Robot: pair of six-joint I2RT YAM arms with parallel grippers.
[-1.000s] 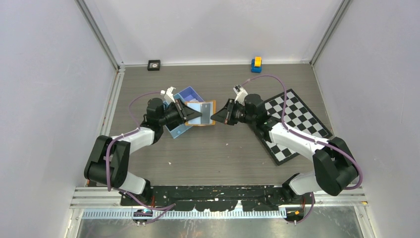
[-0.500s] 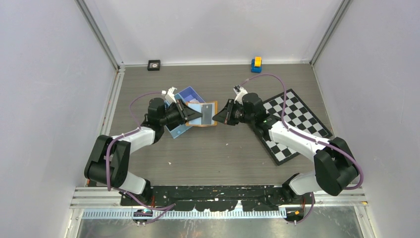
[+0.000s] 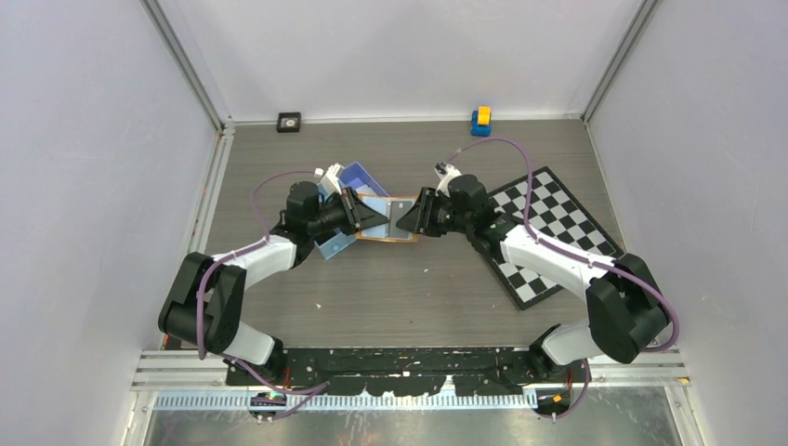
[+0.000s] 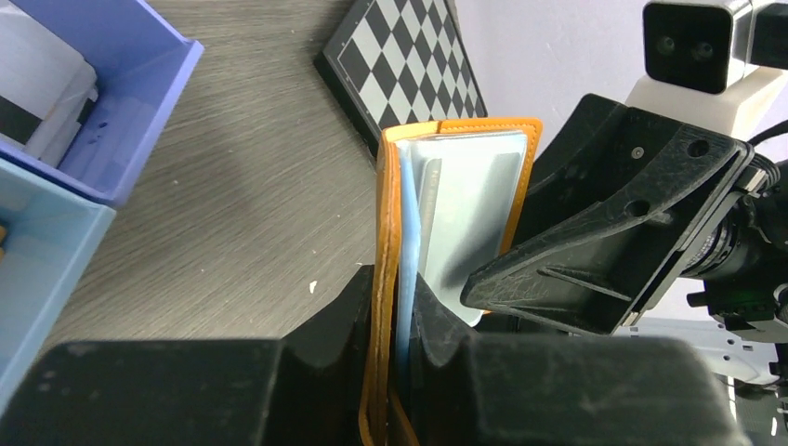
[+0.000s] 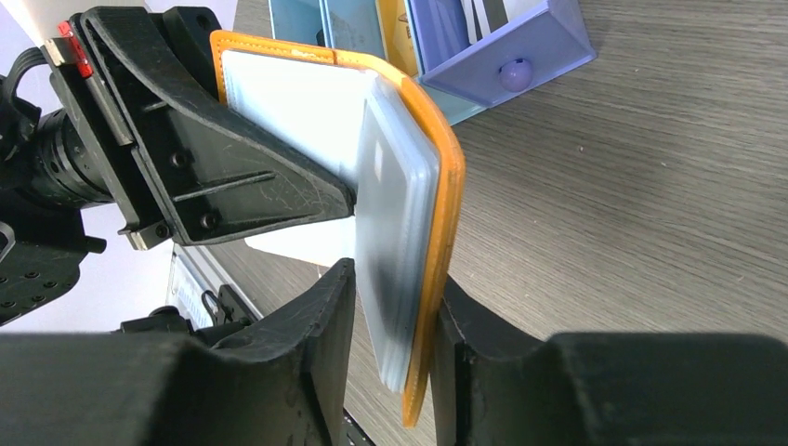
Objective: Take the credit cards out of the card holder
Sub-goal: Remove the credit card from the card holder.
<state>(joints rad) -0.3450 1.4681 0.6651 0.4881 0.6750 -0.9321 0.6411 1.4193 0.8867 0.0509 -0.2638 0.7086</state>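
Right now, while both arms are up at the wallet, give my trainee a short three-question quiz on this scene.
1. True or false: the orange card holder lies flat on the chessboard mat.
2. The holder is gripped by: A) one gripper, B) both grippers, C) neither.
3. Fill the gap: the blue tray sits beside the ___ arm.

Key
1. False: it is held open, above the table.
2. A: the left gripper pinches one cover, and the right gripper is open around the other.
3. left
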